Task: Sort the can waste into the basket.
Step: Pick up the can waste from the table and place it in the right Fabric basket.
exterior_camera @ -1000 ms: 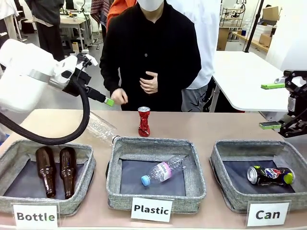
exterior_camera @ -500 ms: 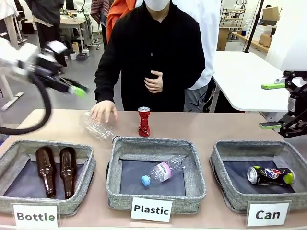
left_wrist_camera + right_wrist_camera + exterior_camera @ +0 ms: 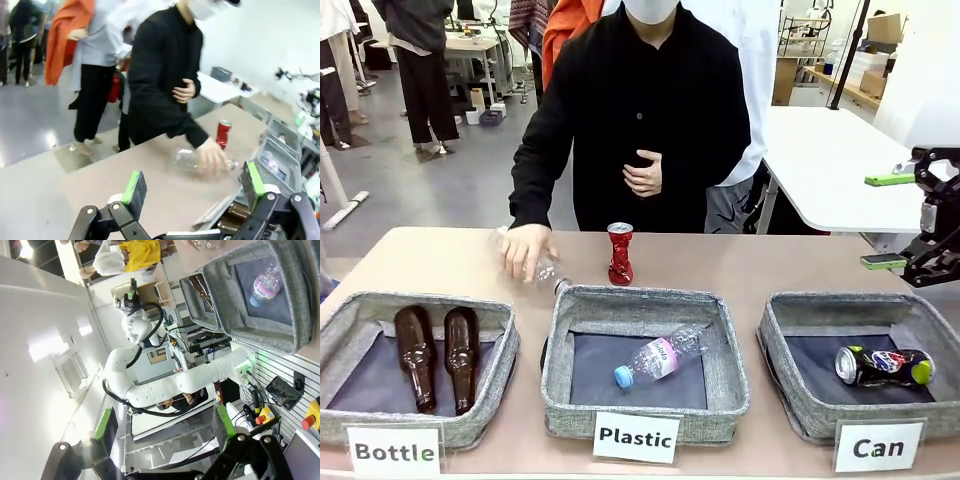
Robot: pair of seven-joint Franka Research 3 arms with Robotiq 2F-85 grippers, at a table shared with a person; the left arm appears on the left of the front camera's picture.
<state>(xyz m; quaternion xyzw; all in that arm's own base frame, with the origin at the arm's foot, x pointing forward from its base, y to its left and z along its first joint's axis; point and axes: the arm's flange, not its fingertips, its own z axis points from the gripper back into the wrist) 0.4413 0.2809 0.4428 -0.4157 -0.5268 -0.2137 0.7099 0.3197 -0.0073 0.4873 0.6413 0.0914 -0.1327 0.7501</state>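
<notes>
Open lab room, grey floor, other workstations and people behind. Tan tabletop (image 3: 800, 262) before me, a person (image 3: 630, 110) in black at its far side. Three shallow square bins of grey woven fabric with dark floors stand in a row along the near edge, each with a white sign (image 3: 636, 437).

Cans vs. claws:
- The red can (image 3: 620, 254) stands upright on the bare tabletop just behind the Plastic bin (image 3: 640, 297), well apart from the right claw (image 3: 886, 220).
- The right claw hangs at the tabletop's right end, up behind the far rim of the Can basket (image 3: 860, 304).
- The dark can (image 3: 883, 366) lies on its side inside that basket, below the right claw and apart from it.
- From the left claw (image 3: 194, 182), the red can sits far ahead, beyond the person's hand (image 3: 525, 248).

Pose:
- Right claw turned sideways, one finger above the other, jaws wide apart, nothing between.
- Left claw jaws spread wide, also empty.
- Person's hand is closed around a clear plastic bottle (image 3: 550, 274) that rests on the tabletop; the other hand (image 3: 645, 175) is held against the chest.

Materials:
- Red can pinched at the waist, silver top.
- Dark can dented, blue-red logo, yellow-green end.
- Two brown glass bottles (image 3: 417, 355) lie side by side in the Bottle bin (image 3: 420, 303).
- A blue-capped bottle (image 3: 660, 356) lies diagonally in the Plastic bin.
- Claw fingers black, pads green.
</notes>
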